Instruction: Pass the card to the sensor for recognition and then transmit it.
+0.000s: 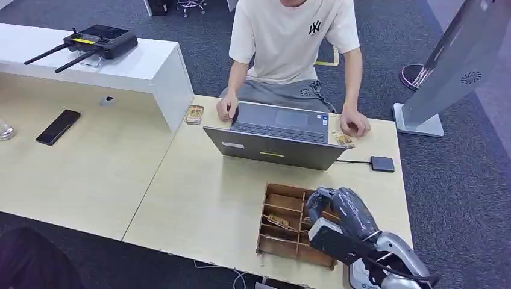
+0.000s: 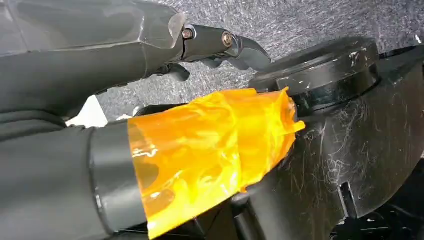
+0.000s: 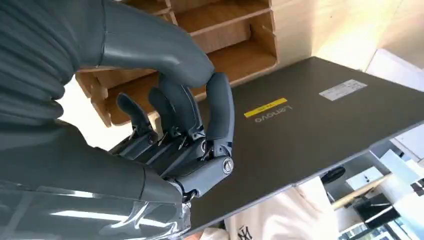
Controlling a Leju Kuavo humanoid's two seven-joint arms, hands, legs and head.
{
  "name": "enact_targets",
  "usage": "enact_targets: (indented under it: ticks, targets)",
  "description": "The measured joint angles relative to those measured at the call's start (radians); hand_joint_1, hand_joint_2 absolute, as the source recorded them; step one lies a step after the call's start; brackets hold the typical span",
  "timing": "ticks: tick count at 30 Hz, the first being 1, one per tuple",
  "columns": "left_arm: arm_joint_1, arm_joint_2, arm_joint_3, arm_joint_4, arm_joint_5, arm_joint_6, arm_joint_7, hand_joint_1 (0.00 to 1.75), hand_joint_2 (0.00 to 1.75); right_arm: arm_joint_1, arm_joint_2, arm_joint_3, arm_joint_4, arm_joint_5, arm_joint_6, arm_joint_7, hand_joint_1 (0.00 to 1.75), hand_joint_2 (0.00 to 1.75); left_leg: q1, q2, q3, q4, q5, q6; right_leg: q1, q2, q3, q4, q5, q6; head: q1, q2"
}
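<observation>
Right hand in front of laptop ("Lenovo")

Beside the brown wooden tray lies a pale wood-grain table. Behind the tray stands a dark grey laptop with 1 yellow label (plus 1 small white sticker). Behind the laptop sits a person in a cream T-shirt with a black logo. Above the tray hovers the dark grey right hand. The left hand wears orange tape.
</observation>
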Motion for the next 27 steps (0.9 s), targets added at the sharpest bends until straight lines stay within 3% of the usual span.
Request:
enact_targets:
  ticks: [1,3,5,6,7,8,9,18,27]
  targets:
    - [-0.002,0.0,-0.001,0.002,0.005,0.0,-0.006,0.0,0.0,0.001,-0.002,0.003,-0.001,0.001,0.003,0.0,1.31,1.75,0.0,0.0,0.0,0.0,0.0,0.0,0.0,0.0,0.0,0.0,0.0,0.0,0.0,0.0]
    - [-0.008,0.001,-0.007,0.005,0.012,0.0,-0.016,0.0,0.0,0.001,-0.01,0.01,-0.002,0.011,0.006,0.002,1.31,1.75,0.0,0.0,0.0,0.0,0.0,0.0,0.0,0.0,0.0,0.0,0.0,0.0,0.0,0.0]
    - [-0.013,0.002,-0.015,0.007,0.013,0.0,-0.018,0.0,0.0,0.005,-0.019,0.015,-0.003,0.026,0.005,0.004,0.59,1.75,0.0,0.0,0.0,0.0,0.0,0.0,0.0,0.0,0.0,0.0,0.0,0.0,0.0,0.0]
    - [-0.015,0.002,-0.019,0.009,0.013,0.0,-0.018,0.0,0.0,0.007,-0.024,0.018,-0.006,0.036,0.005,0.006,0.59,1.75,0.0,0.0,0.0,0.0,0.0,0.0,0.0,0.0,0.0,0.0,0.0,0.0,0.0,0.0]
    - [-0.018,0.002,-0.024,0.011,0.013,0.0,-0.017,0.0,0.0,0.01,-0.029,0.02,-0.008,0.043,0.005,0.008,1.12,1.75,0.0,0.0,0.0,0.0,0.0,0.0,0.0,0.0,0.0,0.0,0.0,0.0,0.0,0.0]
    - [-0.019,0.002,-0.027,0.013,0.013,0.0,-0.017,0.0,0.0,0.012,-0.034,0.023,-0.008,0.048,0.005,0.01,1.29,1.75,0.0,0.0,0.0,0.0,0.0,0.0,0.0,0.0,0.0,0.0,0.0,0.0,0.0,0.0]
    - [-0.02,0.002,-0.03,0.014,0.013,0.0,-0.017,0.0,0.0,0.015,-0.042,0.025,-0.009,0.056,0.005,0.014,1.33,1.75,0.0,0.0,0.0,0.0,0.0,0.0,0.0,0.0,0.0,0.0,0.0,0.0,0.0,0.0]
    - [-0.026,0.003,-0.035,0.023,0.023,0.0,-0.011,0.0,0.0,0.055,-0.086,0.039,-0.044,0.09,-0.013,0.035,1.31,1.75,0.0,0.0,0.0,0.0,0.0,0.0,0.0,0.0,0.0,0.0,0.0,0.0,0.0,0.0]
    - [-0.025,0.001,-0.035,0.027,0.036,0.0,-0.008,0.0,0.0,0.075,-0.098,0.039,-0.061,0.093,-0.013,0.039,1.27,1.75,0.0,0.0,0.0,0.0,0.0,0.0,0.0,0.0,0.0,0.0,0.0,0.0,0.0,0.0]
